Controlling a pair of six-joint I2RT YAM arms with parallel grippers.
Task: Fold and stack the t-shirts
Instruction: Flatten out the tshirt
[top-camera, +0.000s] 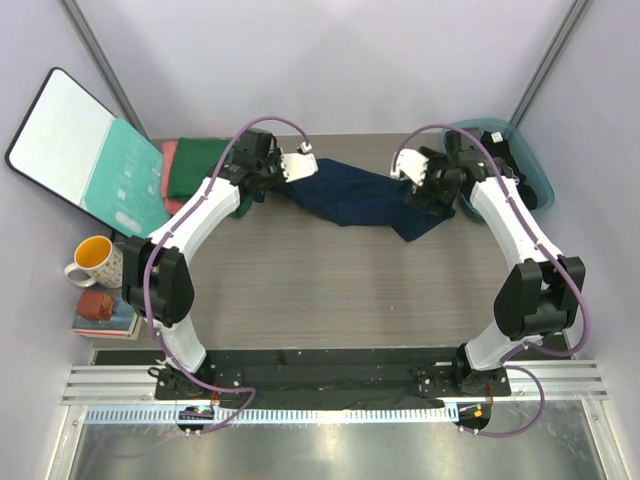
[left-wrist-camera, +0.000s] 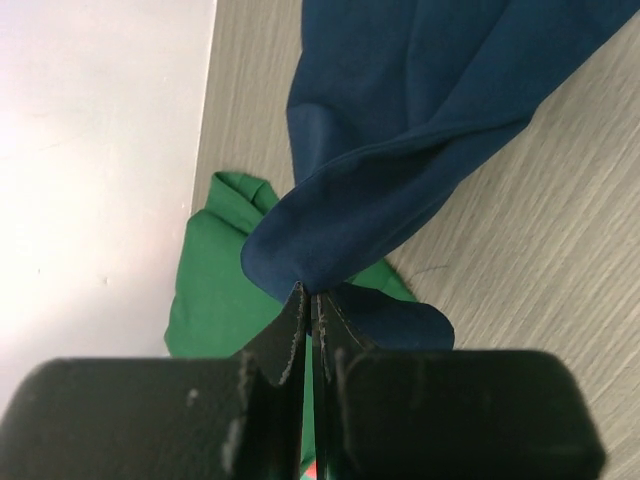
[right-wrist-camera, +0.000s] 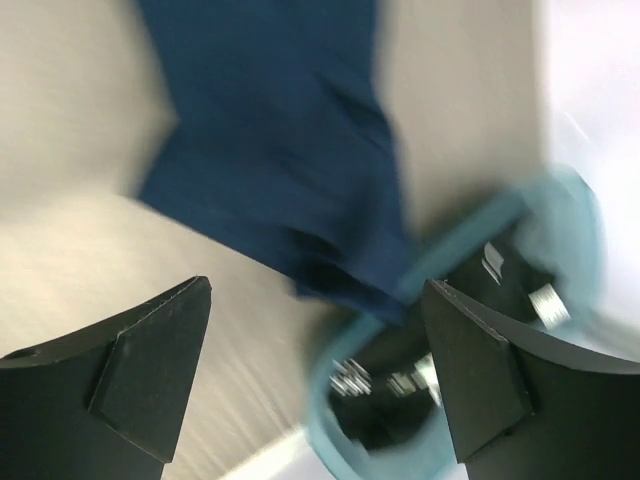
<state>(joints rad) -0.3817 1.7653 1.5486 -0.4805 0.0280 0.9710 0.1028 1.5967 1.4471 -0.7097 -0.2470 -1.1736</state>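
My left gripper (left-wrist-camera: 308, 296) grasps the navy t-shirt (left-wrist-camera: 400, 150) at its left end. My right gripper (right-wrist-camera: 318, 288) hangs released above it.

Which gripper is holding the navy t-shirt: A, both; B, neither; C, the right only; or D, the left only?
D: the left gripper is pinched shut on a fold of the navy t-shirt, while the right gripper stands wide open, gripping nothing.

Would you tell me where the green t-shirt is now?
In the top view, the green t-shirt lies at the table's far left, between the teal-and-white board and the navy t-shirt.
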